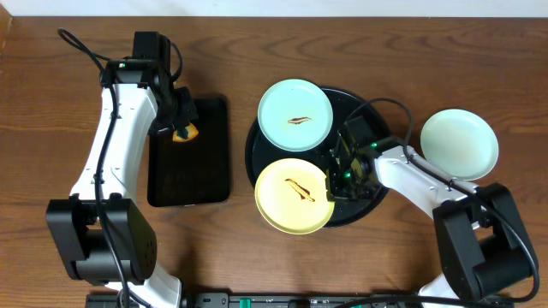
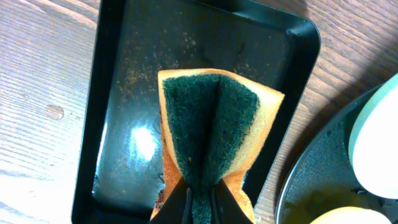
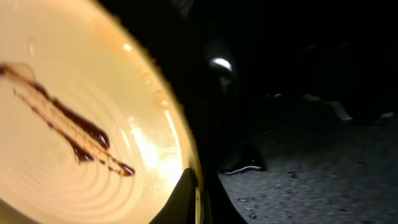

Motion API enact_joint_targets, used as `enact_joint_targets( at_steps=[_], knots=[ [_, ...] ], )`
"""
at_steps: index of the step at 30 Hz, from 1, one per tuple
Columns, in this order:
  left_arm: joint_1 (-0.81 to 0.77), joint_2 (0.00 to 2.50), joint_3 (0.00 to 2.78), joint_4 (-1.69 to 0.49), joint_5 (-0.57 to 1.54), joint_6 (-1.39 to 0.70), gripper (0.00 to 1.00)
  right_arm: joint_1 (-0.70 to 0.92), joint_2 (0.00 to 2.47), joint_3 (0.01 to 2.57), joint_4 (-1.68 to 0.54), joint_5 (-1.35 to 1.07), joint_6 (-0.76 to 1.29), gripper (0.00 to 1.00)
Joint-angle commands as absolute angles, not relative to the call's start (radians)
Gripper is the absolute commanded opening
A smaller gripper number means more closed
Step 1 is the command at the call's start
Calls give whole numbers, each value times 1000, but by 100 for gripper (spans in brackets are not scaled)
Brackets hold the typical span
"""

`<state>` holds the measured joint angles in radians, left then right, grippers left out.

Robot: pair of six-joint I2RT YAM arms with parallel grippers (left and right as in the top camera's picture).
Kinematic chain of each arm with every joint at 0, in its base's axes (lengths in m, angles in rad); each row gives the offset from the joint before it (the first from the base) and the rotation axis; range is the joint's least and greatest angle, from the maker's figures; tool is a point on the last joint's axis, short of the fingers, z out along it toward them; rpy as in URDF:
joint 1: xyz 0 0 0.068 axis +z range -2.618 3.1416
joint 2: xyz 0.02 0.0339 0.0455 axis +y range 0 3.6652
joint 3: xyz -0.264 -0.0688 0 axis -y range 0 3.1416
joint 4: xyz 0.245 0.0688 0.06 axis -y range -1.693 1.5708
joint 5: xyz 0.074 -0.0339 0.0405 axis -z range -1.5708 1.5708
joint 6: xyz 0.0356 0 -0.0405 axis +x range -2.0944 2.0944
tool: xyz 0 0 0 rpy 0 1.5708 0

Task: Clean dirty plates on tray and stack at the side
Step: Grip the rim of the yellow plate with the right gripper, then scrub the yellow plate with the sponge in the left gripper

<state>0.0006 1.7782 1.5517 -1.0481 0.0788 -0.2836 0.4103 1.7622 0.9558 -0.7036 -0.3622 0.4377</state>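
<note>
The round black tray (image 1: 351, 214) in the middle of the overhead view carries two plates with brown smears. A mint plate (image 1: 295, 115) lies at its upper left, and a yellow plate (image 1: 294, 195) at its lower left reaches over the rim. A clean mint plate (image 1: 459, 143) lies on the tabletop (image 1: 68, 128) at the right. The right fingers (image 3: 180, 208) pinch the yellow plate's right edge. The left fingers (image 2: 177, 208) pinch a folded sponge (image 2: 211, 118) above the rectangular tray (image 2: 112, 124).

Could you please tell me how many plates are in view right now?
3. One smeared mint plate on the round tray's far-left part; one smeared yellow plate on its near-left part; one clean mint plate on the table right of the tray. None seems hidden.
</note>
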Motion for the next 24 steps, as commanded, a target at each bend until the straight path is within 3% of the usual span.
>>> enact_joint_targets(
  at_steps=[1,7,13,24],
  knots=[
    [-1,1751,1549,-1054,160,-274,8,384,1771,965,-706,-211,432,1],
    [-66,1751,1549,-1054,367,-200,8,334,1771,1021,-708,-62,376,1],
    [-229,1753,1547,-1050,419,-123,8,310,1771,1063,-700,41,327,1],
    [-466,1808,1454,-859,588,-236,8,311,1771,1068,-737,41,276,1]
  ],
)
